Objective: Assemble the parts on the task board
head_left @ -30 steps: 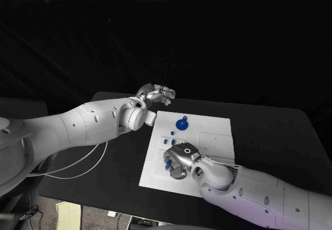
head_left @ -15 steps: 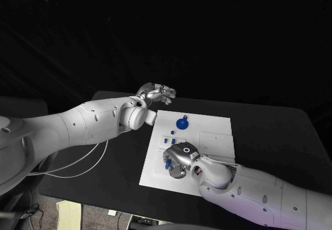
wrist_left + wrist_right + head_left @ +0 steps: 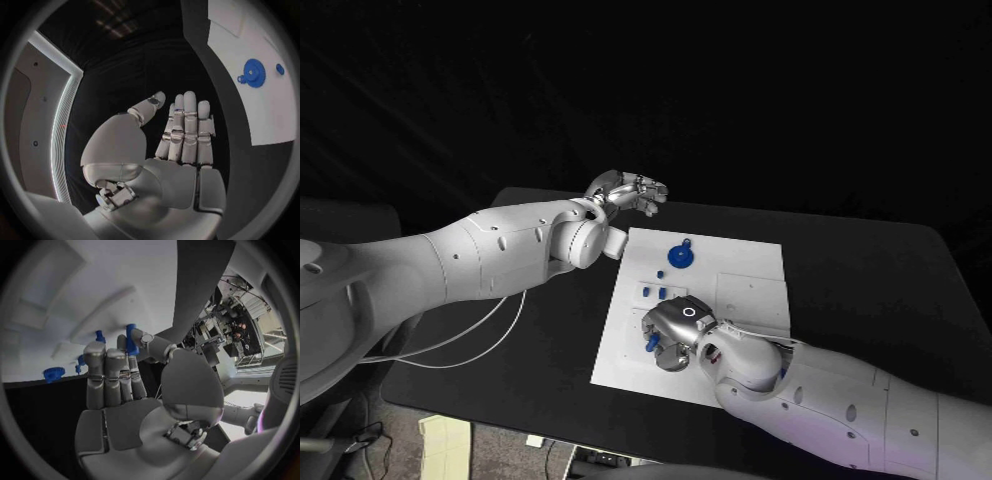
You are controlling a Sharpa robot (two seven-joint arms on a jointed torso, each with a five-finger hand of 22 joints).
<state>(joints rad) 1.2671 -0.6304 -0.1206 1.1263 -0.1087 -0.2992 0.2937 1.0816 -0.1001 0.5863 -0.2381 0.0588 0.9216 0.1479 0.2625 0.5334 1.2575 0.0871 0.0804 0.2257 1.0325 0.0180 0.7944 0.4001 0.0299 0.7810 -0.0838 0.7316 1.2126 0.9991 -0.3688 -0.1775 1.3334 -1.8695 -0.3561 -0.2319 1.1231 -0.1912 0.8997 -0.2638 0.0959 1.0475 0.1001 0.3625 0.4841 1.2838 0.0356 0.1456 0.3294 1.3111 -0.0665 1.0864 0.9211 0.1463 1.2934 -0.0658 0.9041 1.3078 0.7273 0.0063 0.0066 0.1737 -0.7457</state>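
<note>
Lying in the middle of the black table (image 3: 877,270), the white task board (image 3: 733,270) serves as the landmark for everything else. The right hand (image 3: 678,333) sits over the board's near left part, fingers curled down, and pinches a small blue part (image 3: 651,343) between its thumb and a finger; in the right wrist view the same blue part (image 3: 131,340) stands upright between the thumb tip and the fingertips (image 3: 95,352), close above the board's white surface (image 3: 75,285). A blue gear (image 3: 679,258) lies flat on the board's far left part, well apart from the right hand, and it shows again in the left wrist view (image 3: 253,73) and at the board's edge in the right wrist view (image 3: 54,373). Between the gear and the right hand, a few small blue pegs (image 3: 646,293) stand near the board's left edge. The left hand (image 3: 632,193) hovers beyond the board's far left corner, off the board and above the table, holding nothing; the left wrist view shows its fingers (image 3: 186,125) stretched straight and side by side, the thumb held a little apart, with the board's corner (image 3: 250,110) beside them.
</note>
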